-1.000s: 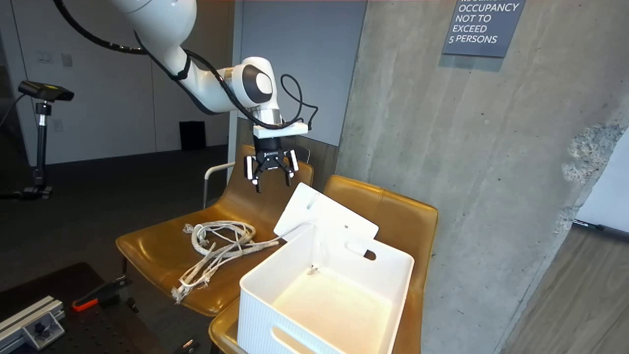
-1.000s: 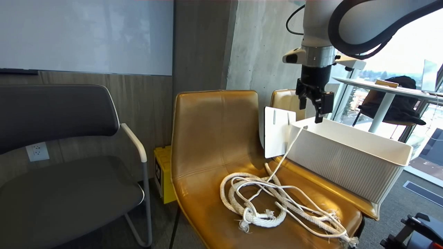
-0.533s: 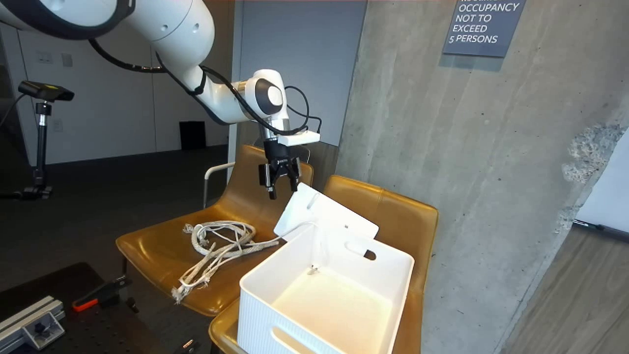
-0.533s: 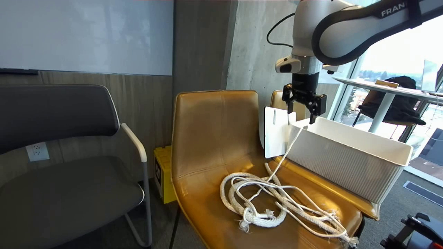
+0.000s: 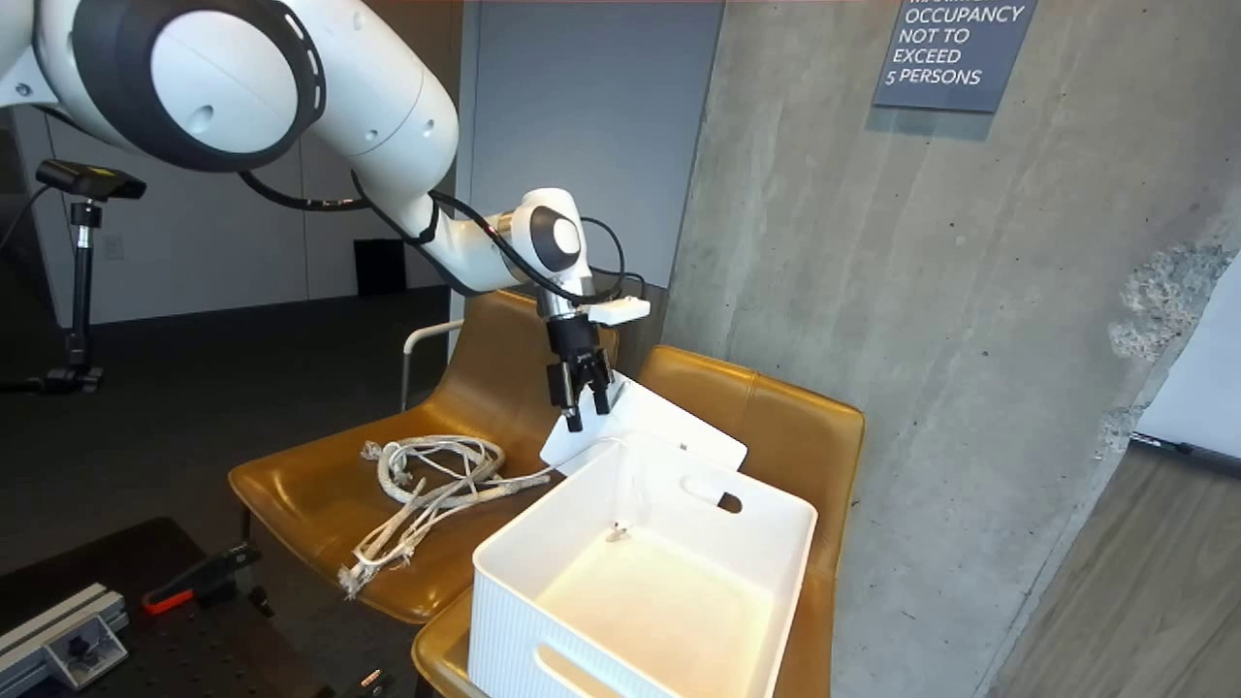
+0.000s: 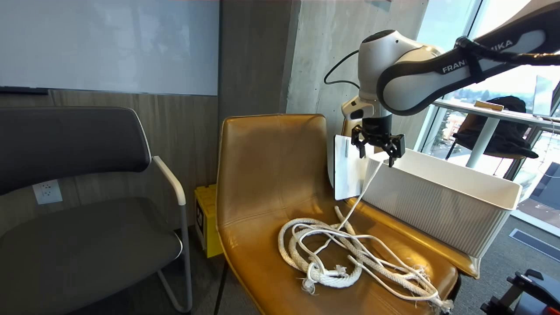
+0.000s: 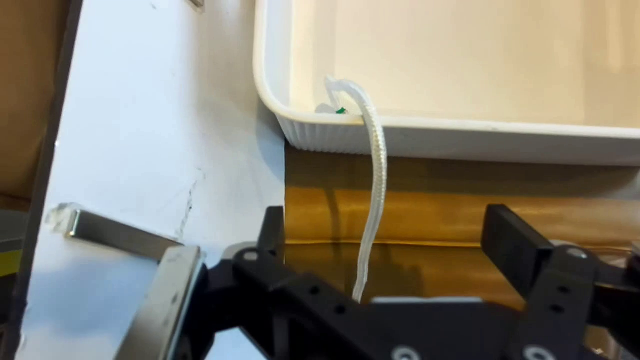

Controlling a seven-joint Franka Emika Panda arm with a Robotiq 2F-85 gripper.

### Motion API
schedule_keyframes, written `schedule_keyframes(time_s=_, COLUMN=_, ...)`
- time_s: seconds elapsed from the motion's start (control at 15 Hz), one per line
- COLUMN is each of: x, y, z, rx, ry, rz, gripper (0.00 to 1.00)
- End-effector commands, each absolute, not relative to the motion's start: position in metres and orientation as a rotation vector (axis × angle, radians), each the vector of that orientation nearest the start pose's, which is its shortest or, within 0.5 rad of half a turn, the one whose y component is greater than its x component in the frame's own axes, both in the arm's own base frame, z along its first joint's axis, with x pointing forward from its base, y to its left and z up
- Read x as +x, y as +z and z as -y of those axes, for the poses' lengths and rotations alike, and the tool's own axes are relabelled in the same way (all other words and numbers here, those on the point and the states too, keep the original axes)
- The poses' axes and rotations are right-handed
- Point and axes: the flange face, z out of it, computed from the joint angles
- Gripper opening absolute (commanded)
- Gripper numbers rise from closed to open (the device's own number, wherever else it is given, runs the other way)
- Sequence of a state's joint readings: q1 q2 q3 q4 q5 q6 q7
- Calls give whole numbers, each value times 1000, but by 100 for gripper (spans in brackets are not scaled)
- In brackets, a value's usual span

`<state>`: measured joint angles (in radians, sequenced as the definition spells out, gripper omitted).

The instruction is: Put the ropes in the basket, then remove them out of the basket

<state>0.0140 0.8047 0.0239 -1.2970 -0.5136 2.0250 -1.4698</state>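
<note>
Wrist view: near the basket (image 7: 492,143), the gripper (image 7: 385,225) gapes wide, holding nothing; one cord (image 7: 380,180) drapes into the basket. The other ropes (image 6: 353,246) lie beside the basket. Removal is probably nearly done; next, lower, close on that cord and lift it clear.

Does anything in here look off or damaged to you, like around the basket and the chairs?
Yes. One thin cord hangs over into the basket while the other ropes lie on a tan chair, as if half packed. Some rope ends look frayed. The concrete wall has a rough, chipped patch.
</note>
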Motion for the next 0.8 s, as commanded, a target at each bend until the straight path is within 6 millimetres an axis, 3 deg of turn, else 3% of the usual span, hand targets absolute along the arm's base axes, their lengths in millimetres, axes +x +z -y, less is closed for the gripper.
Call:
schedule_keyframes(time_s=0.0, x=763, y=253, z=11, rx=1726, ry=-515, rz=-2172, gripper=100)
schedule_keyframes(time_s=0.13, x=769, y=245, z=17, rx=1719, ry=-527, rz=-2169, gripper=89)
schedule_keyframes(time_s=0.27, x=773, y=239, z=23, rx=1722, ry=-533, rz=-2162, gripper=68)
schedule_keyframes(time_s=0.53, x=779, y=230, z=30, rx=1728, ry=-548, rz=-2143, gripper=38)
schedule_keyframes(time_s=0.73, x=782, y=230, z=23, rx=1733, ry=-546, rz=-2130, gripper=16)
